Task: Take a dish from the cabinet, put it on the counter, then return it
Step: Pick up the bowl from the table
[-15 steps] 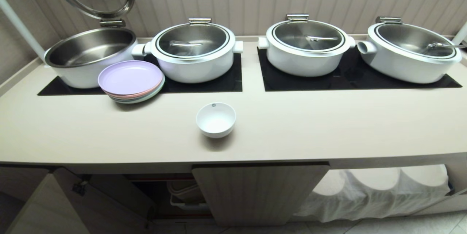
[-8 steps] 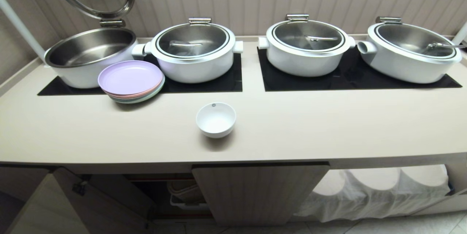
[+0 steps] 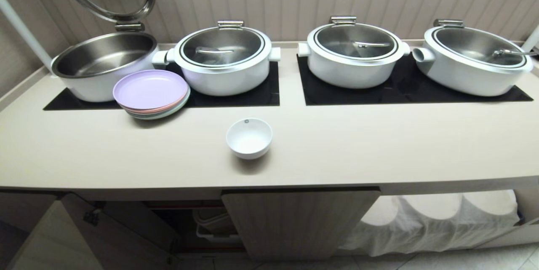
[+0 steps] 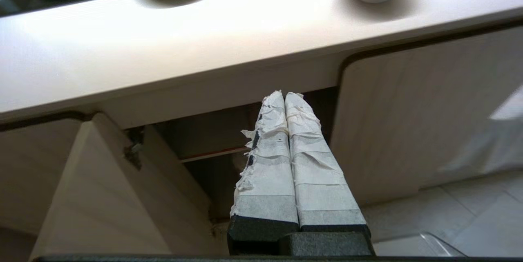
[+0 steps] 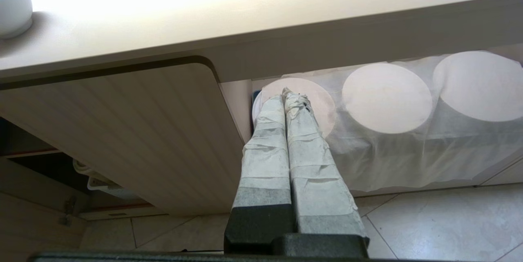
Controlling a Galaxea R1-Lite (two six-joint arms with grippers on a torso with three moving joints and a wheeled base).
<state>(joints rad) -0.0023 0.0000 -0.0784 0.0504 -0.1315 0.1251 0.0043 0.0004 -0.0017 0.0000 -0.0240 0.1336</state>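
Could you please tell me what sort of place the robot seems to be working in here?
Probably a buffet or catering serving line: lidded white pots on black glass panels set into a long counter, with stacked pastel plates alongside.

Bowl [image 3: 249, 138] set on counter [image 3: 337, 148] near front edge, right of plate stack [image 3: 150, 94]. Four pots [image 3: 353, 54] lined up behind. Cabinet [image 3: 294, 219] located below, left door [image 3: 54, 236] swung open.
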